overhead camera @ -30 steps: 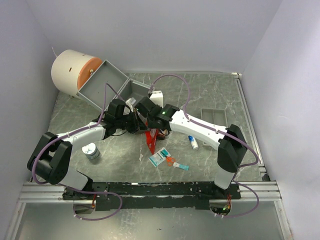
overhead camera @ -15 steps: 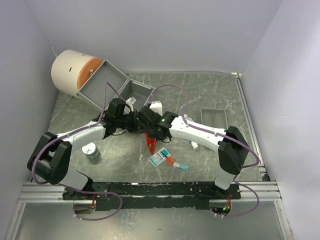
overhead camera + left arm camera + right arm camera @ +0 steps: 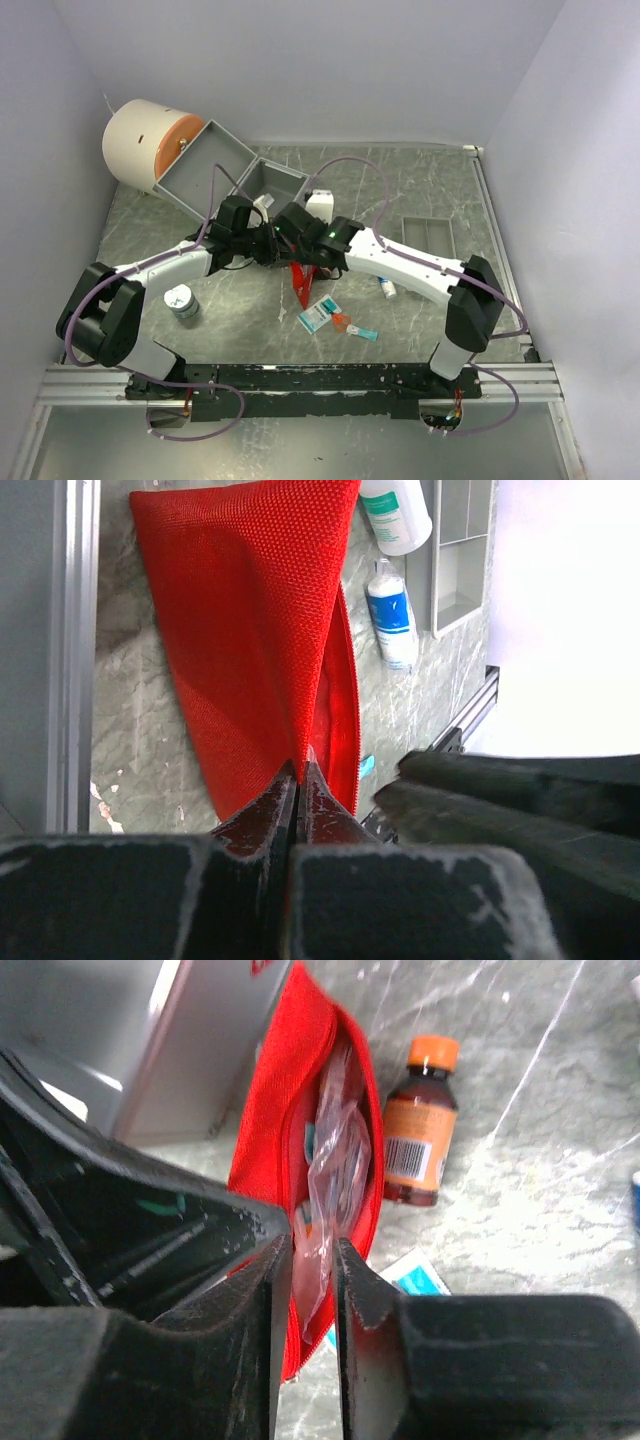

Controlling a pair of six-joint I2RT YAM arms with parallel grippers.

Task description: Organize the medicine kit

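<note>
The red pouch [image 3: 250, 630] is held at the middle of the tabletop [image 3: 430, 190], just in front of the open grey case [image 3: 275, 182]. One edge is pinched flat in the left tool [image 3: 298, 775], which is clamped tight on the fabric. That is judged to be so the mouth is kept gaping and steady. Into that mouth a clear packet [image 3: 335, 1150] is being fed by the right tool [image 3: 313, 1248]. The crinkled plastic lies between its jaws, which stand narrowly apart, and whether the packet is gripped or let go cannot be told. Both arms are stretched forward and inward, the wrists brought almost nose to nose. The left is reached in low from its side, the right is arched across and tipped down at the opening. A brown bottle [image 3: 420, 1140] is left lying just beside the pouch, and a teal sachet [image 3: 318, 314] nearer the bases, both judged yet to be packed.
</note>
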